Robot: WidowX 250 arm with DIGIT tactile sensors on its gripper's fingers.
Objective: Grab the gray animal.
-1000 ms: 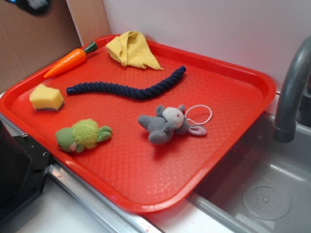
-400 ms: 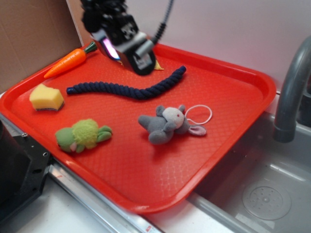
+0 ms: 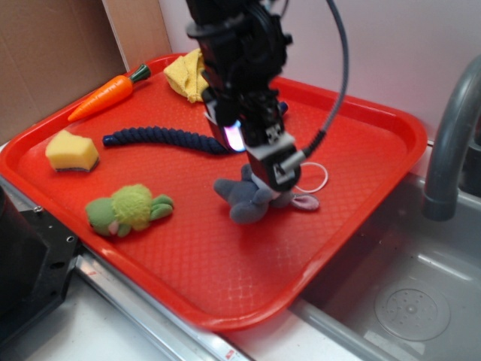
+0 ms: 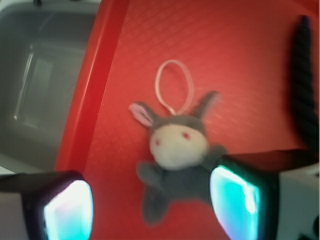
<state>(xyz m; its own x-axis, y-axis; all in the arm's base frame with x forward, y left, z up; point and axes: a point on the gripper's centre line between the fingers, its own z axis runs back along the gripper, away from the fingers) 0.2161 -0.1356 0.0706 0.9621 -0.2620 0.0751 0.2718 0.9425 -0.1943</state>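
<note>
The gray animal (image 3: 242, 197) lies on the red tray (image 3: 361, 150), right of the middle, with a pinkish ear and a white string loop (image 3: 314, 177) to its right. In the wrist view it (image 4: 175, 165) lies face up between my fingers, nearer the right one. My gripper (image 3: 272, 174) hangs just above the toy's head, hiding part of it. In the wrist view the gripper (image 4: 152, 205) is open, its glowing pads (image 4: 67, 210) wide apart on either side of the toy, and holds nothing.
A green-and-yellow plush (image 3: 128, 209), a yellow sponge (image 3: 71, 151), a toy carrot (image 3: 105, 95), a dark blue rope (image 3: 161, 138) and a yellow cloth (image 3: 188, 74) also lie on the tray. A sink (image 3: 406, 286) with a gray faucet (image 3: 451, 135) is to the right.
The arm came in from the upper left, crossed over the rope and dropped to just above the gray animal. The toy and the other things have not moved.
</note>
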